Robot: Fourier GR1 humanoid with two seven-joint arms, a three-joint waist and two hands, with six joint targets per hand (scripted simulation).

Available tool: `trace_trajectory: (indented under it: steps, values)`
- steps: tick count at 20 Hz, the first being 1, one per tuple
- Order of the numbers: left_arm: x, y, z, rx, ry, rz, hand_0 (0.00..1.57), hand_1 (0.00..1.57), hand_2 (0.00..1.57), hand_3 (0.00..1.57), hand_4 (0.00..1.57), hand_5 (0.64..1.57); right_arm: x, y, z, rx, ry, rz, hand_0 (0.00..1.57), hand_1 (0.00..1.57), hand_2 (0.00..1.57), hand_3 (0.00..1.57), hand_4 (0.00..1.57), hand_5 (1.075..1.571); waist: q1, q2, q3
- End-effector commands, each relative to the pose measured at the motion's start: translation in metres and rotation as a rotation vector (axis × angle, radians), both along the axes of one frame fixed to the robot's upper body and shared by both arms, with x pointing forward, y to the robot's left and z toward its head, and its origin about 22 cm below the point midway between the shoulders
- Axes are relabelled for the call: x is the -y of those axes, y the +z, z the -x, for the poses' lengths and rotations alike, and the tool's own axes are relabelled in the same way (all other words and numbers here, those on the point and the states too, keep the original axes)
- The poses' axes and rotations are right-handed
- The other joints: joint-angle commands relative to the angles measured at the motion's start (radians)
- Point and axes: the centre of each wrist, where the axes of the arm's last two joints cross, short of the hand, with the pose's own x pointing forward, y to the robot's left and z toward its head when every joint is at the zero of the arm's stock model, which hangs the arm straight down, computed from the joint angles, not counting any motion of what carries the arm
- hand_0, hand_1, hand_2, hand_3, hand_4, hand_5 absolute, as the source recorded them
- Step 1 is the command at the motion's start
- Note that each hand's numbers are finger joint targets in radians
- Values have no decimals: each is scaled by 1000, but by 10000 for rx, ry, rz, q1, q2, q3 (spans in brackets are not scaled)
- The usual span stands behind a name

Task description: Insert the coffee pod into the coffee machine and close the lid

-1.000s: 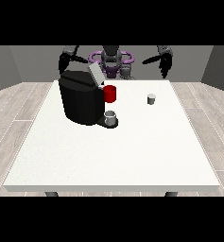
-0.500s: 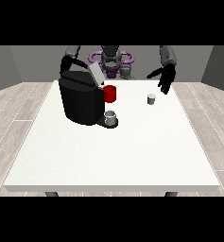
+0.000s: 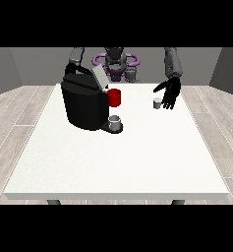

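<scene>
The coffee pod (image 3: 158, 103) stands on the white desk (image 3: 118, 157), well right of the coffee machine (image 3: 86, 101) (its lid (image 3: 99, 76) tilted up). The hand at the view's right (image 3: 170, 91) hangs just beside the pod, fingers spread downward, holding nothing.

No readable text, label, brand, number or sign anywhere: coffee machine (image 3: 84, 104) at upper left of frame plain black, coffee pod (image 3: 158, 103) unmarked, desk (image 3: 118, 162) blank white.
</scene>
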Motion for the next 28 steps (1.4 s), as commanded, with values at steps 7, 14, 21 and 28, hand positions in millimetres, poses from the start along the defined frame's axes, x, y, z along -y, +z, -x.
trace_trajectory:
  steps: [7,14,21,28]
  values:
    - [50,-24,-15,1235,-811,-1794,1071,1071,1107,914,448,1571,-3,-10,-18,-835,-121,-138,0,0,0,0,0,1571,302,-164,0]
    - [31,-23,-24,165,-1155,-3527,826,826,998,857,340,1571,-7,-13,-25,-900,25,250,0,0,0,0,0,1571,210,-110,1]
    - [10,-20,-26,-550,-1543,-4335,730,730,961,849,392,1571,4,-40,-20,-1002,130,-325,0,0,0,0,0,1571,343,-163,3]
    - [31,-26,-38,-32,-1956,-4119,1149,1149,1257,1162,466,1571,2,-48,-22,-1447,-53,-402,0,0,0,0,0,1571,383,-464,2]
